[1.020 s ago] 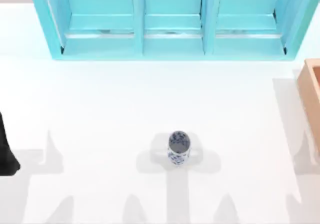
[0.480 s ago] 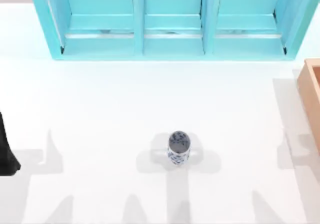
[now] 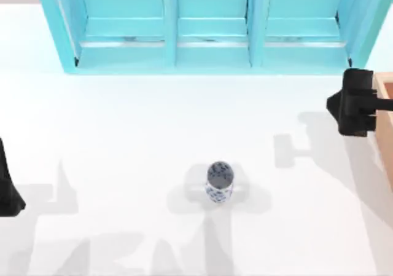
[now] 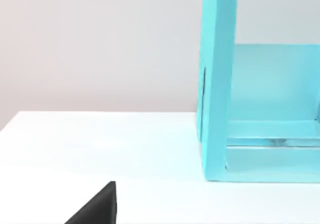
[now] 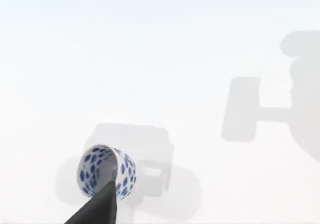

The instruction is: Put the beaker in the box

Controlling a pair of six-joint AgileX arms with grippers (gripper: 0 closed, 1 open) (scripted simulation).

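Standing beaker (image 3: pixel 219 181), well apart from right end effector (image 3: pixel 354 103)

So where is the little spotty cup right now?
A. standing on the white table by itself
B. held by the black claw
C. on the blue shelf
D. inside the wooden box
A. The beaker stands upright on the bare table, apart from the box, and the right gripper is off near the box, not touching it.

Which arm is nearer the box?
The right arm: its pincer hangs by the box at the table's right edge. The left arm sits parked at the far left edge, the beaker between them.
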